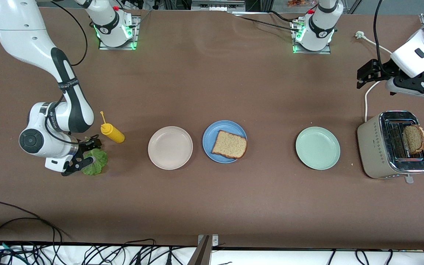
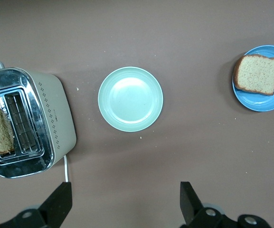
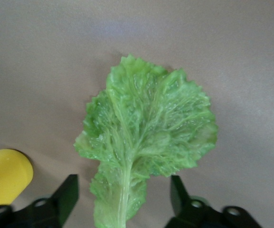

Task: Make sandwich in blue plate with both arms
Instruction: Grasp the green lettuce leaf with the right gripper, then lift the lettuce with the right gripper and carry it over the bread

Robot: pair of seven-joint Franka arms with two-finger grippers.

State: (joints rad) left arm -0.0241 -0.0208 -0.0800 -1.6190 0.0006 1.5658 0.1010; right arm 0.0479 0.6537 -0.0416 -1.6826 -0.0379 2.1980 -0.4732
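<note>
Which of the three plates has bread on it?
The blue plate, the middle one of the row, holds a bread slice. The beige plate and the mint-green plate on either side of it have nothing on them.

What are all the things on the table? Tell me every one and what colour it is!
blue plate: one, blue, middle of the table, between the beige and mint plates.
bread slice on the plate: one, brown, lying flat.
bread slice in the toaster: one, brown, sticking up from a slot.
toaster: one, beige and silver, at the left arm's end of the table.
mint plate: one, pale green, between the blue plate and the toaster.
beige plate: one, beige, beside the blue plate.
lettuce leaf: one, green, flat on the table at the right arm's end.
mustard bottle: one, yellow, beside the lettuce.
right gripper: open, straddling the lettuce stem.
left gripper: open, in the air above the table near the toaster.
</note>
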